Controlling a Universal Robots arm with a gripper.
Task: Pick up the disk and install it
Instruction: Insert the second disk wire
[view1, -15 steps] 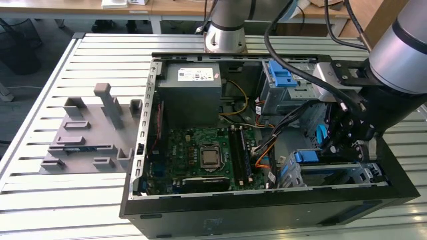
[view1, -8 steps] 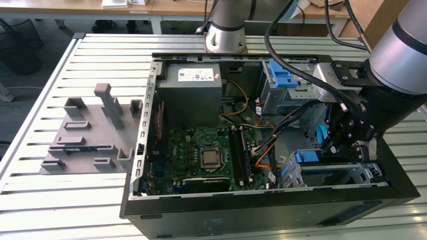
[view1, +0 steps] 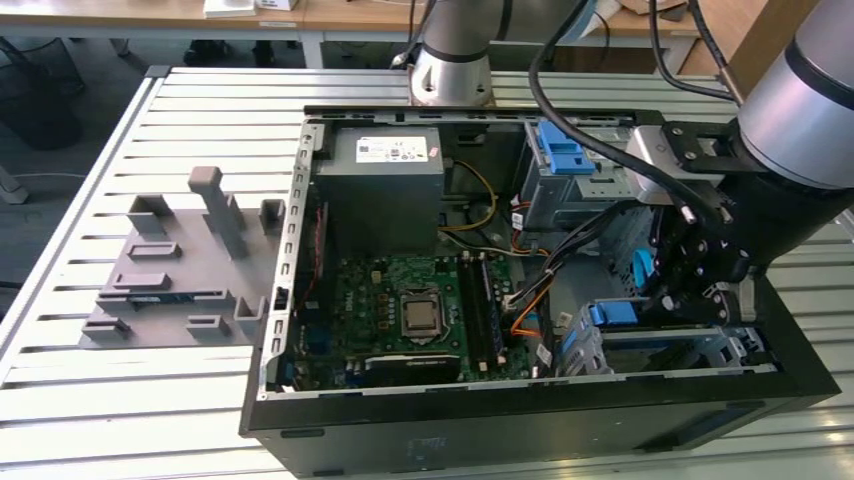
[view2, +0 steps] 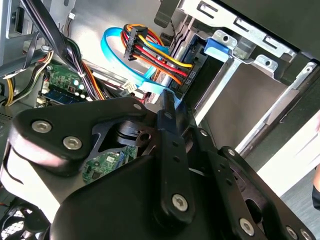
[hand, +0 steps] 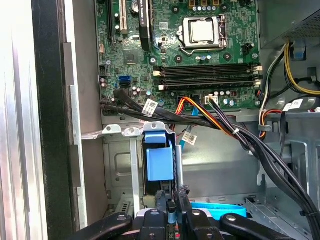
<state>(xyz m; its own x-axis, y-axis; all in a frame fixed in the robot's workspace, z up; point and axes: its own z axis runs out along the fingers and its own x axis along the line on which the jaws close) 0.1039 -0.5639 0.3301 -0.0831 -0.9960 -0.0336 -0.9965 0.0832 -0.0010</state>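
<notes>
Slatted grey metal tabletop is seen in the exterior view beneath an open black tower computer case, its green motherboard exposed, with a grey moulded fixture block lying apart on that view's left. The disk is found inside the silver sheet-metal drive cage at the case corner on the exterior view's right. It is presented end-on, so that only its blue plastic frame and pull tab are visible in the first wrist view, standing in the cage slot just below a bundle of black, orange and red cables; its metal body and label are hidden. The same blue tab is seen at the cage mouth in the second wrist view. The black gripper is held just beside the disk's end, its fingers slightly apart. A sliver of blue is seen between them, but whether it is clamped cannot be told.
</notes>
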